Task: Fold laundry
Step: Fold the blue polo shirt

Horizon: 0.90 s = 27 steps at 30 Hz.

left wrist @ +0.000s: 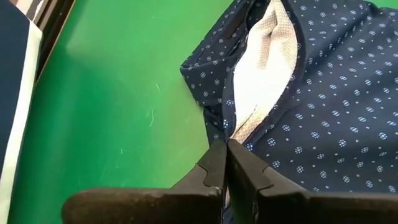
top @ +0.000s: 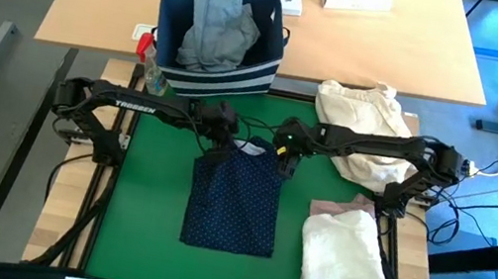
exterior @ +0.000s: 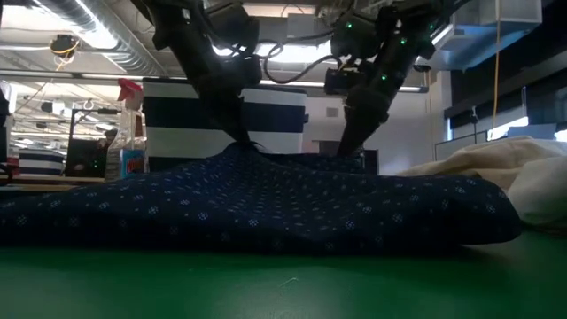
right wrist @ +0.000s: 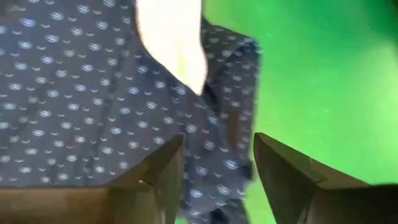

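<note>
The green mat [top: 145, 193] covers the work table, and on its middle lies the navy white-dotted shirt [top: 237, 203], folded into a rough rectangle whose long axis runs from the mat's far edge toward its near edge, collar end pointing to the far edge. The shirt is raised at the collar end, with its open neck showing a pale woven inner lining. Near the mat's right edge, toward the near right corner, lies the white shirt [top: 340, 272], crumpled into a long heap with the pale pink top [top: 336, 210] showing at its far end. Beyond the far edge stands the navy striped bin [top: 239, 73] holding the light grey jeans [top: 216, 29], and the cream-beige bundle [top: 365, 113] sits at the far right corner. The left gripper [left wrist: 226, 163] is at the shirt's far left corner by the collar, its fingers pressed together, pinching the fabric's edge. The right gripper [right wrist: 217, 165] hangs over the shirt's far right corner, fingers parted astride the cloth's edge, gripping nothing.
</note>
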Tool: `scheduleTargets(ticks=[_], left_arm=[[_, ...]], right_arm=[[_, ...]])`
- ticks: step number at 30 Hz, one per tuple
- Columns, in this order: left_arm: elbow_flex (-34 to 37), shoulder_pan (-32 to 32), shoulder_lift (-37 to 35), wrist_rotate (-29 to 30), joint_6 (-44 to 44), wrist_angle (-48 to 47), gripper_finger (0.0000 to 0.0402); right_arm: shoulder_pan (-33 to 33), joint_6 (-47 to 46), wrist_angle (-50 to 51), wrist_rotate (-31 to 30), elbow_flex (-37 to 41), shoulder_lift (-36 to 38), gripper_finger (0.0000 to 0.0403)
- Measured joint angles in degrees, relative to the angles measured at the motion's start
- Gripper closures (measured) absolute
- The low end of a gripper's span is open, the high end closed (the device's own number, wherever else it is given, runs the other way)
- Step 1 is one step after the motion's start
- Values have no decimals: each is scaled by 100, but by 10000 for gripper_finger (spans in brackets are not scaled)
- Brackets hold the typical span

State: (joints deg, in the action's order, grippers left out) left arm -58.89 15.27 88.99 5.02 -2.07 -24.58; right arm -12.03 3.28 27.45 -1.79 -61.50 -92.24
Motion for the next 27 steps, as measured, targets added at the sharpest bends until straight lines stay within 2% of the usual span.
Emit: scheduleTargets(ticks=[2, 6, 8, 12, 21, 24, 27], left_arm=[[0, 0, 0, -1, 0, 0, 399], [0, 0, 0, 0, 0, 29, 399], [0, 0, 0, 2, -2, 31, 396], [0, 0, 0, 306, 20, 26, 394], [10, 10, 160, 448, 0, 136, 397], [11, 11, 273, 476, -108, 156, 382], [11, 11, 321, 501, -151, 212, 353]], right_arm=[[0, -33, 35, 121, 59, -32, 240], [0, -198, 27, 91, 57, -11, 357], [2, -234, 38, -198, 13, 33, 388], [7, -460, 232, -897, -175, 91, 393], [0, -781, 273, -922, -68, 3, 398], [0, -1046, 228, -1014, -21, -27, 394], [0, -1181, 207, -1239, -21, -27, 363]])
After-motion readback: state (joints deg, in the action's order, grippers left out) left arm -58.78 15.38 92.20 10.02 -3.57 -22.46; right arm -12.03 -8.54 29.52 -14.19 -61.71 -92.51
